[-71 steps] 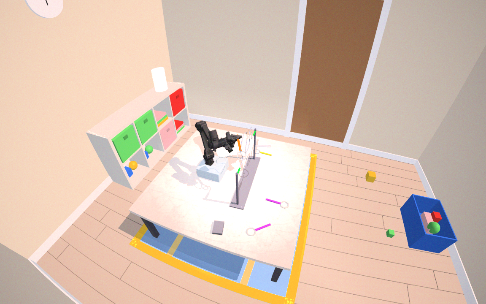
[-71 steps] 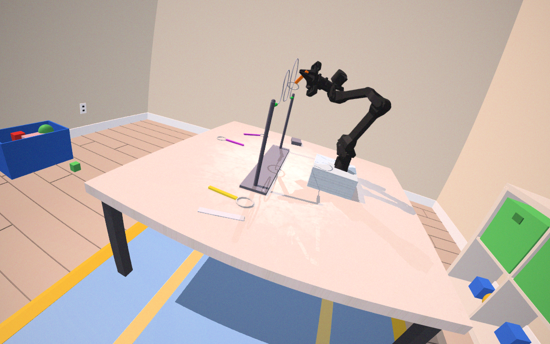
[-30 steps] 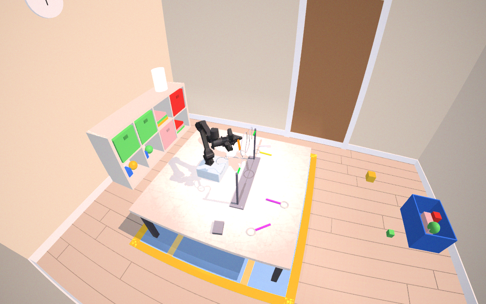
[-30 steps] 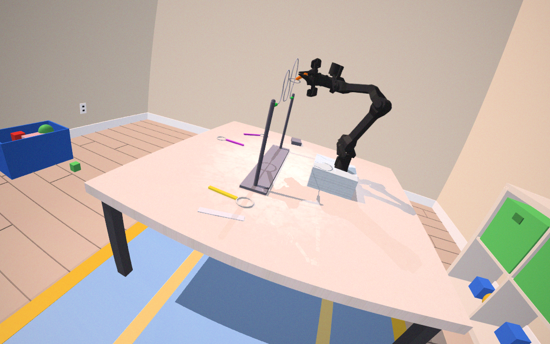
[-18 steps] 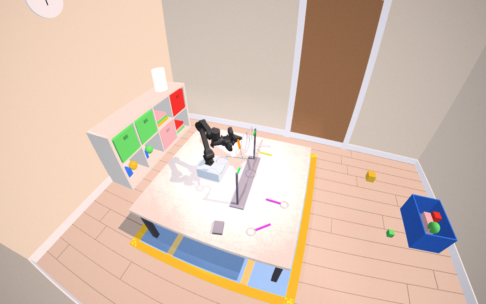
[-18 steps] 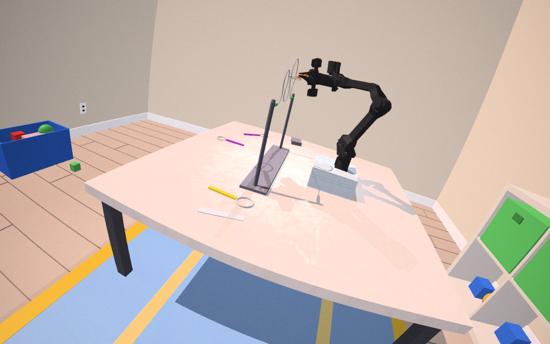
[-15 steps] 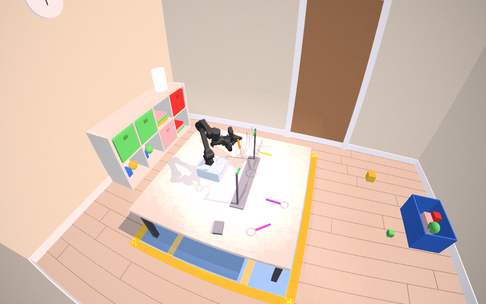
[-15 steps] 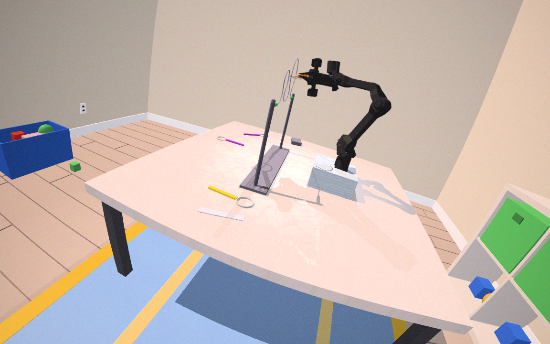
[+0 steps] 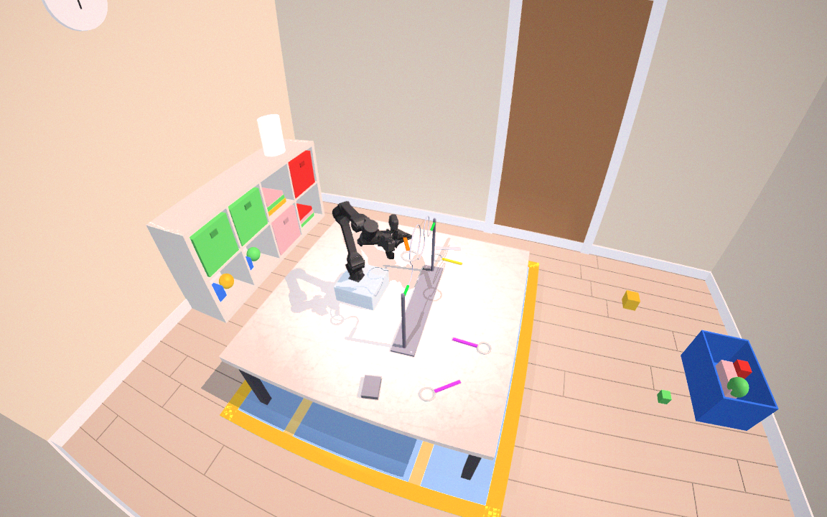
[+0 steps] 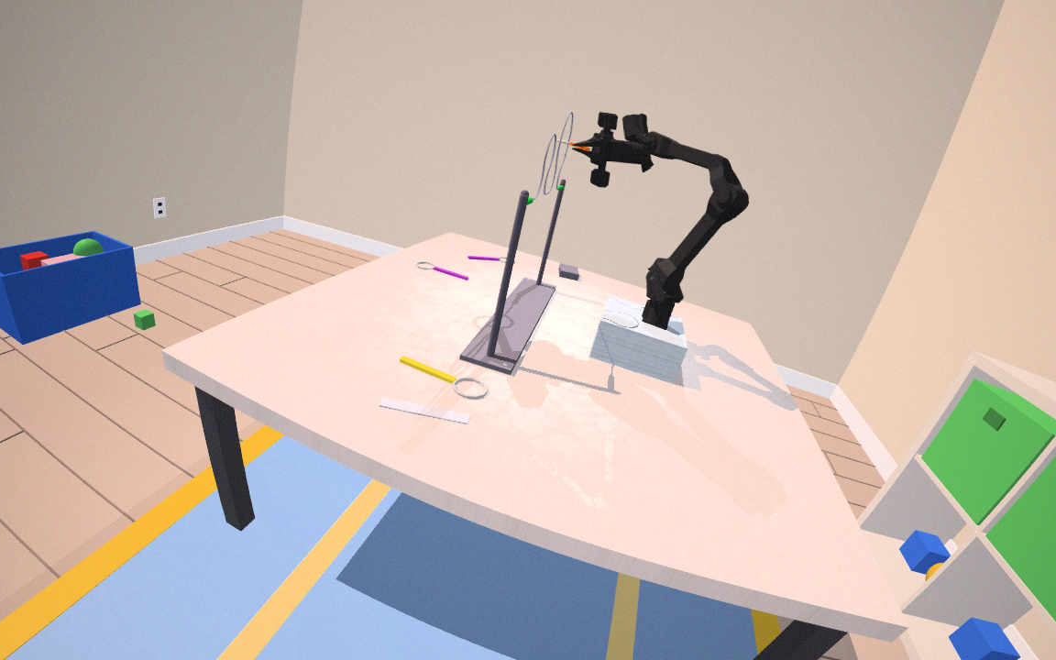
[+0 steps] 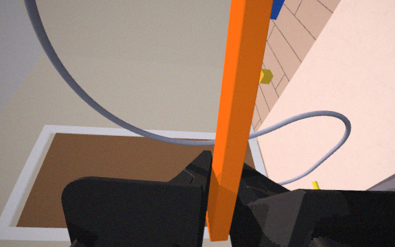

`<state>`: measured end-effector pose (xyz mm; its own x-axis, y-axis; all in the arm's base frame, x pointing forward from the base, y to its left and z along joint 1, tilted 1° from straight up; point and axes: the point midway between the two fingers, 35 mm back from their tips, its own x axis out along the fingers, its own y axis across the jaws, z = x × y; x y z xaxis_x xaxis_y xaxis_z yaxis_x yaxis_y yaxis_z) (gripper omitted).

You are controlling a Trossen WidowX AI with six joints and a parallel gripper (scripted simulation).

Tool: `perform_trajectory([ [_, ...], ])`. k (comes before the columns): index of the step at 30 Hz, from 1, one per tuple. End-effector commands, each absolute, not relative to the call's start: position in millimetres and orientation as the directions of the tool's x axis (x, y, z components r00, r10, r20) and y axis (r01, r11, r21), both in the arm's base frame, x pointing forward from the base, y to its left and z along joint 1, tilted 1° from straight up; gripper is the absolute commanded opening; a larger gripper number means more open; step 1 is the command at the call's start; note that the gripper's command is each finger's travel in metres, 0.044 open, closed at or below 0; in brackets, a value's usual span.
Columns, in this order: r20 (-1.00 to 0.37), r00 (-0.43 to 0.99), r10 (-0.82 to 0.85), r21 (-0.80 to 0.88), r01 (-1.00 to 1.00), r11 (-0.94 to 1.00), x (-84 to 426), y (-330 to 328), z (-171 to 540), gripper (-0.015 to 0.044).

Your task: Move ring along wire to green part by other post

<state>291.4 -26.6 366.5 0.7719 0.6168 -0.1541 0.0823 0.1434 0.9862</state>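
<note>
My gripper [image 9: 410, 237] [image 10: 574, 146] [image 11: 214, 158] is shut on the orange handle [image 9: 406, 244] [image 10: 582, 148] [image 11: 240, 86], high above the table. The ring [image 9: 408, 256] is at the handle's far end; in the exterior view it looks edge-on beside the wire loops, and the wrist view does not show it. The thin grey wire [image 11: 197, 142] passes behind the handle in the wrist view. Whether ring and wire touch is too small to tell. Green parts [image 9: 405, 290] [image 9: 433, 226] [image 10: 529, 200] [image 10: 560, 187] sit by the near post [image 9: 403, 321] and far post [image 9: 433, 250] of the top view.
The posts stand on a long grey base [image 9: 407, 340] [image 10: 478, 357]. On the table lie a yellow-handled ring [image 9: 451, 261] [image 10: 426, 368], two magenta-handled rings [image 9: 464, 342] [image 9: 447, 386], a grey block [image 9: 370, 387] [image 10: 568, 271] and a white strip [image 10: 423, 411].
</note>
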Motion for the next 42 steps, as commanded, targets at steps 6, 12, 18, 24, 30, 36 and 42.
perform_trajectory([
  [6,-0.208,0.778,0.593,0.965,0.066,0.253,292.8,-28.1,362.9,-0.015],
  [12,-0.242,0.781,0.576,0.945,0.055,0.323,292.8,-28.6,360.3,-0.015],
  [18,-0.274,0.784,0.556,0.919,0.044,0.391,292.9,-29.2,357.6,-0.015],
  [24,-0.305,0.788,0.534,0.889,0.034,0.457,293.1,-30.1,355.1,-0.015],
  [30,-0.334,0.793,0.51,0.853,0.024,0.521,293.2,-31.1,352.6,-0.015],
  [36,-0.364,0.798,0.48,0.807,0.013,0.591,293.5,-32.6,349.9,-0.015],
  [42,-0.389,0.803,0.452,0.762,0.004,0.648,293.7,-34.0,347.6,-0.015],
])
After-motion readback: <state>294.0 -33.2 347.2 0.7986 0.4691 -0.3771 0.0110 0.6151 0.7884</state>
